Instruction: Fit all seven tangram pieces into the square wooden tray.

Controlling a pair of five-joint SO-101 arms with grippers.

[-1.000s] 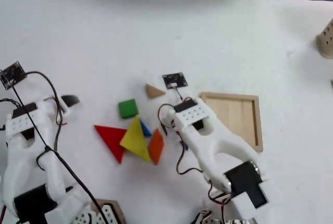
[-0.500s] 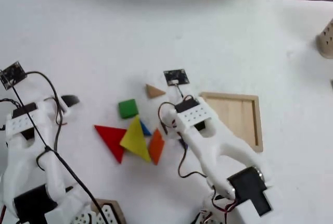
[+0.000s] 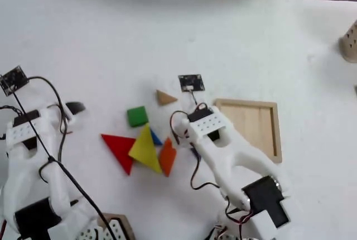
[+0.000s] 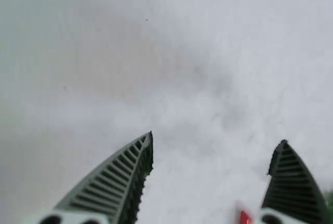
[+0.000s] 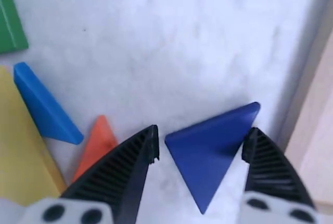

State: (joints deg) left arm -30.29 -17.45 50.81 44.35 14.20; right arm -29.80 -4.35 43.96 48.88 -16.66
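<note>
Over the last second the right gripper has edged slightly forward beside the tray; its fingers stand open astride the dark blue triangle, flat on the worktop just beside the tray; a grasp looks imminent; the left gripper is open, well apart from the tray.

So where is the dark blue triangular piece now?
In the right wrist view, the dark blue triangular piece lies between the right gripper's open fingers, beside the square wooden tray.
</note>
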